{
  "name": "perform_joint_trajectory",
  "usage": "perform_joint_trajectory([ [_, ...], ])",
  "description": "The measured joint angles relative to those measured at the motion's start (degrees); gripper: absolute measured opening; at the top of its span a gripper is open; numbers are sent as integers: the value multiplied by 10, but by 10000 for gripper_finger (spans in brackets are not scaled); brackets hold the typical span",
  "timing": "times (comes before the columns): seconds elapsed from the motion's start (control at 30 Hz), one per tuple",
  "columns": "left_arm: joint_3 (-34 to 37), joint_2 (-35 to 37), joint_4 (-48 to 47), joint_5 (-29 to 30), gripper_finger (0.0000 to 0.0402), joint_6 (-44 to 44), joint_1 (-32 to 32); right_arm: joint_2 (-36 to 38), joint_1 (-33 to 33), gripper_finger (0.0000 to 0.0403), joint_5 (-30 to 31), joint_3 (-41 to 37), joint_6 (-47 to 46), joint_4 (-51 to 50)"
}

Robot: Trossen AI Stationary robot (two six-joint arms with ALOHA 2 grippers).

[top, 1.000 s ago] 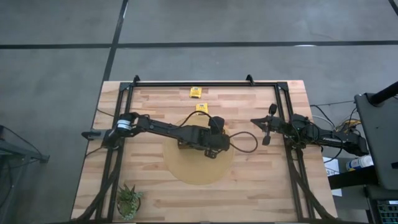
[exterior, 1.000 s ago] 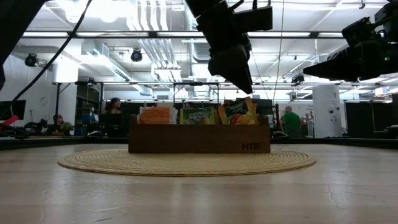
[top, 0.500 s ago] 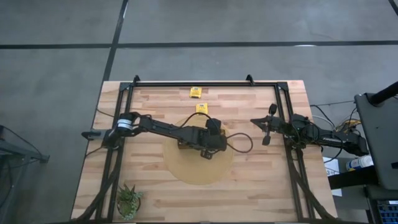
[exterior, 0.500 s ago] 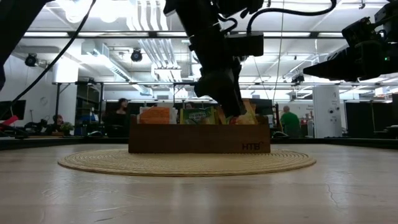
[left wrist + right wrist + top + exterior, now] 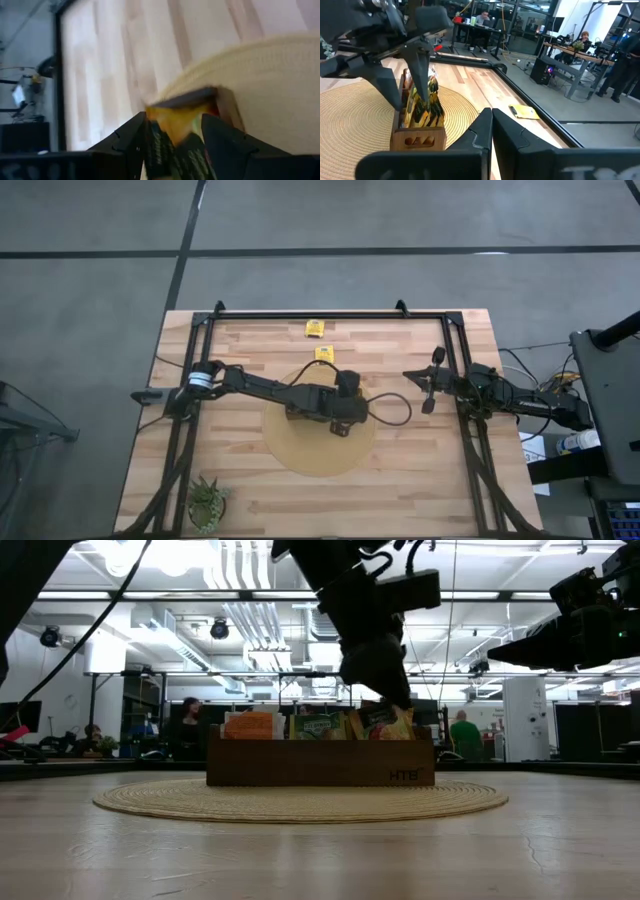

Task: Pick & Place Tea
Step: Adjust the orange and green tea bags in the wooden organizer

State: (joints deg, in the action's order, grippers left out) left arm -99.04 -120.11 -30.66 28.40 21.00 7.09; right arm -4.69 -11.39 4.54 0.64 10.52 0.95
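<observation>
The long brown box (image 5: 320,762) stands on the round woven mat (image 5: 300,802), with orange (image 5: 250,725), green (image 5: 320,725) and dark tea sachets upright in its compartments. My left gripper (image 5: 175,118) reaches slanting down over the box's right end (image 5: 395,700), open. Its fingers stand on either side of a dark green and yellow sachet (image 5: 172,145). Two yellow sachets (image 5: 316,329) (image 5: 324,354) lie flat on the table behind the mat. My right gripper (image 5: 427,385) waits shut at the table's right side. My left gripper has its fingers (image 5: 131,142) on either side of the upper part of the dark green and yellow sachet (image 5: 170,125) at the box's right end. It comes slanting down from the table's left. I cannot tell whether the fingers touch the sachet.
A small potted plant (image 5: 207,502) stands at the near left corner. A black frame (image 5: 320,313) runs along the far edge and down both sides of the table. People sit and stand at desks in the room behind.
My left gripper has sunk a little toward the box's right end, swaying toward the table's left and back. The gap between its fingers is unchanged.
</observation>
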Motion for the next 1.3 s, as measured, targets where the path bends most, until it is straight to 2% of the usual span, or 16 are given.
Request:
perform_joint_trajectory([
  [0.17, 0, 0, 6, 43, 183, 12, 0, 0, 0, 9, 0, 0, 0, 0],
  [0.43, -32, 2, -169, 51, 183, 38, 18, 0, 0, 9, 0, 0, 0, 0],
  [0.53, -35, 2, -193, 51, 183, 30, 23, 0, 0, 9, 0, 0, 0, 0],
  [0.73, -17, 2, -154, 51, 183, 27, 17, 0, 0, 9, 0, 0, 0, 0],
  [0.97, 18, 1, -1, 52, 183, 47, 4, 0, 0, 9, 0, 0, 0, 0],
  [1.3, 16, 0, 11, 61, 183, 76, 19, 0, 0, 9, 0, 0, 0, 0],
])
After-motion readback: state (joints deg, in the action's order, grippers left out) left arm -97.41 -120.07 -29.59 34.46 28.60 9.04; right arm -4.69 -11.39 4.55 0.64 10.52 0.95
